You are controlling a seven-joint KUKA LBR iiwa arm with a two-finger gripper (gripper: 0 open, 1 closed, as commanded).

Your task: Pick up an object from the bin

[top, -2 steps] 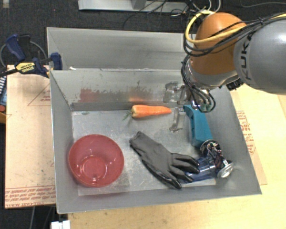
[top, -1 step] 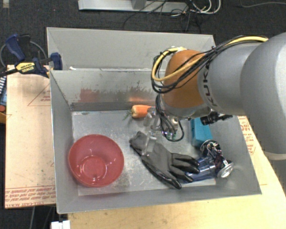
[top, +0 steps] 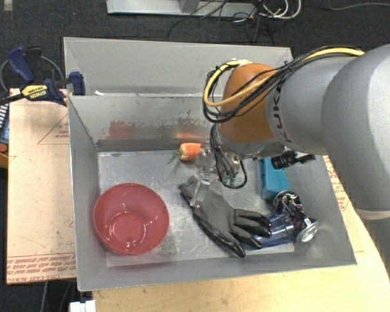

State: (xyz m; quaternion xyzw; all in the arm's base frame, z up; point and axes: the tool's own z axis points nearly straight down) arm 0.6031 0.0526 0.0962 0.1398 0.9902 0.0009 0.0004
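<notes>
The arm's jaws, spread or pressed together impossible to tell, hang above a dark grey glove (top: 224, 216) near the bin's (top: 84, 174) front edge; descending squarely onto its bunched cuff seems best.

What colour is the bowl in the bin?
The round plastic bowl is opaque pink; camera view.

Grey arm (top: 351, 129) reaching in from right, orange-covered wrist (top: 247, 106), tool (top: 208, 169) pointing down

Pink bowl (top: 130, 218), blue box (top: 270, 179)
</notes>
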